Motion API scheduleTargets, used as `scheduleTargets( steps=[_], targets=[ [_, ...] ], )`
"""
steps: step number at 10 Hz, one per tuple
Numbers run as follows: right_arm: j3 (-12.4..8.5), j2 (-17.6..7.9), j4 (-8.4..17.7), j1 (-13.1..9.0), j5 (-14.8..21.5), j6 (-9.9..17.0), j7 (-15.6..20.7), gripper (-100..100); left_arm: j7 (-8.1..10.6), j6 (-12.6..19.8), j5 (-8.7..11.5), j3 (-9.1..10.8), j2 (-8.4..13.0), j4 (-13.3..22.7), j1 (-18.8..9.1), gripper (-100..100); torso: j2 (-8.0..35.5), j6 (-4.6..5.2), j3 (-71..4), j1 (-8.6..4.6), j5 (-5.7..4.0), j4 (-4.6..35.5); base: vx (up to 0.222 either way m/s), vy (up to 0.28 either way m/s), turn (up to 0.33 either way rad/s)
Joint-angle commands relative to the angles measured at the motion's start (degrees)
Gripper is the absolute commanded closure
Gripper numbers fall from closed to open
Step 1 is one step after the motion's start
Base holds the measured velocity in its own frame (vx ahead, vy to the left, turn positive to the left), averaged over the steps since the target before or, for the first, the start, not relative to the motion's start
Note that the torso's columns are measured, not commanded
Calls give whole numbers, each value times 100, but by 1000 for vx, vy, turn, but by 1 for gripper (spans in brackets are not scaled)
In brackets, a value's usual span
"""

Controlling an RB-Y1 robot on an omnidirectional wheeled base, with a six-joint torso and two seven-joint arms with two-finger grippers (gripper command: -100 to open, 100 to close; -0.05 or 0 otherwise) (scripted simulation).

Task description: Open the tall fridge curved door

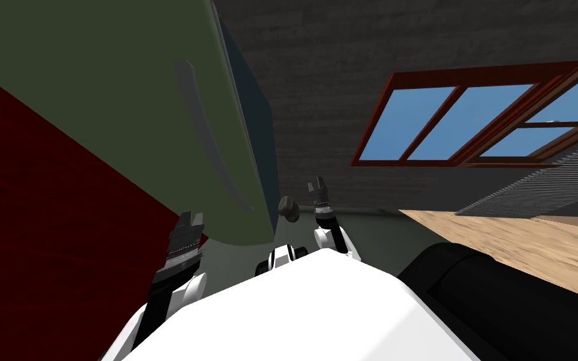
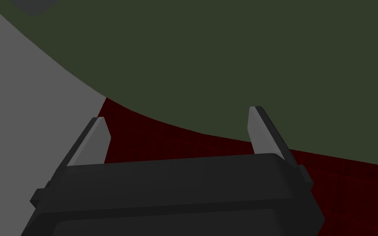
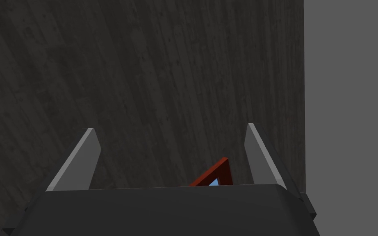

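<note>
Basically reach step: left gripper, spread wide and empty, hovers close before the green door, handle farther up past it, so next reach and clamp it; right gripper also spread, idle.

No text, label, brand, number or sign can be read.

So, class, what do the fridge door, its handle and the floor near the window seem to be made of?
Fridge door: plain matt olive green, no grain; painted metal or plastic, can't tell. Handle: smooth grey bar, perhaps metal. Floor: light wood, streaky grain shows.
</note>
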Motion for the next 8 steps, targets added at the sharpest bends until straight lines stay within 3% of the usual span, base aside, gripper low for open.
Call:
scheduleTargets(
  steps=[1,8],
  targets=[
    [0,0,0,-1,0,0,0,0,-39,-192,-62,136,-3,432,-69,-100,15,0,8,10,2,3,57,-96,33],
    [0,-1,0,0,0,0,0,0,-176,-672,-276,549,-69,1545,-346,-100,12,-1,7,25,7,3,67,-105,41]
  ],
)
